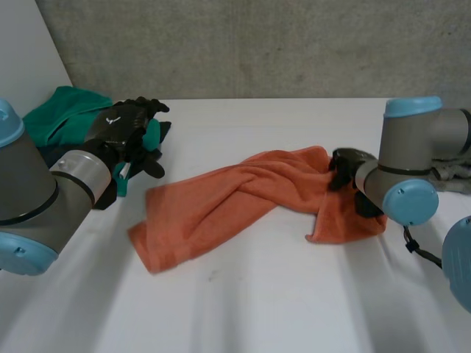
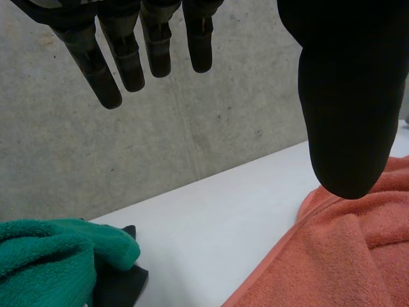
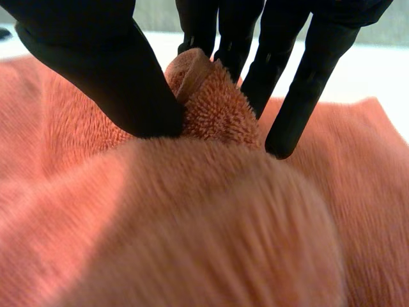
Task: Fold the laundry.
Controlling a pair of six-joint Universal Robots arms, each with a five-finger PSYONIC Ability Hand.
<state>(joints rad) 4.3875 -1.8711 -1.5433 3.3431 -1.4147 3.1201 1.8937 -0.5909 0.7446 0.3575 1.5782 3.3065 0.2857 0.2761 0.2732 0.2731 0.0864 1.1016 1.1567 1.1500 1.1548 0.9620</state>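
The orange terry towel (image 1: 221,206) is lying rumpled across the middle of the table (image 1: 257,309), looking soft and limp. The right hand (image 3: 102,64) is pinching a fold near its right end, while the left hand (image 2: 345,96) is hovering, fingers slack. Its corners look best to grip.

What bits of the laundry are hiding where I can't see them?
1. Head view: the right arm covers most of the right hand and the end of the orange towel there.
2. Head view: the left hand hides part of the green cloth.
3. Right wrist view: a hump of the orange towel hides what lies beyond it.
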